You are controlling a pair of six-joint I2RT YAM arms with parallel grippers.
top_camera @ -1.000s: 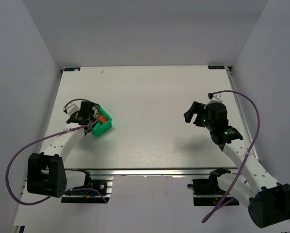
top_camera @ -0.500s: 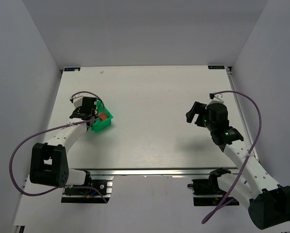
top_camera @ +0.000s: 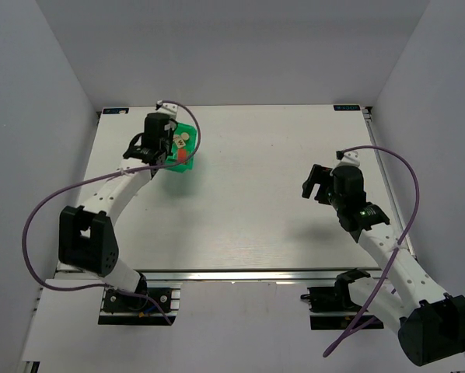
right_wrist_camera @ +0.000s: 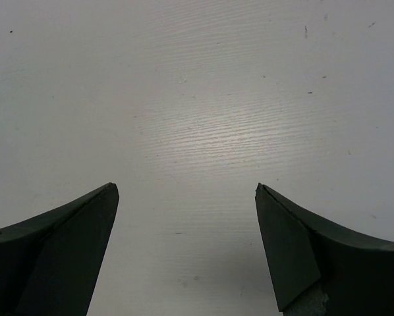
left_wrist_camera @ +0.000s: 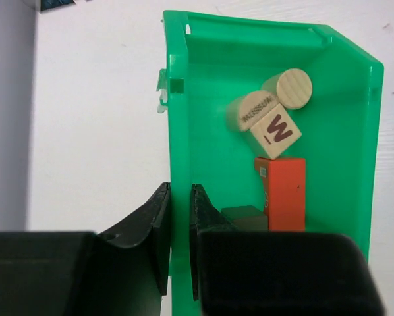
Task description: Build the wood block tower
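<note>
Wood block tower [left_wrist_camera: 286, 178] unbuilt, pieces loose in the bin. Left gripper [left_wrist_camera: 180, 197] is narrow, jaws pinched on the left wall of the green bin [left_wrist_camera: 178, 125], one finger inside and one outside. Just beside the inner finger sits a grey-brown block [left_wrist_camera: 244, 217], touching the red-orange block [left_wrist_camera: 281, 197]. Past that, a pale cube marked W [left_wrist_camera: 275, 131] rests at the red-orange block's far end, with two pale round pieces [left_wrist_camera: 292, 89] touching it. Left arm is stretched out to the far-left part of the table [top_camera: 248, 202]. The bin is off the surface. Right arm is bent over the right side, right gripper [right_wrist_camera: 187, 194] spread wide, holding nothing, tabletop below it.
</note>
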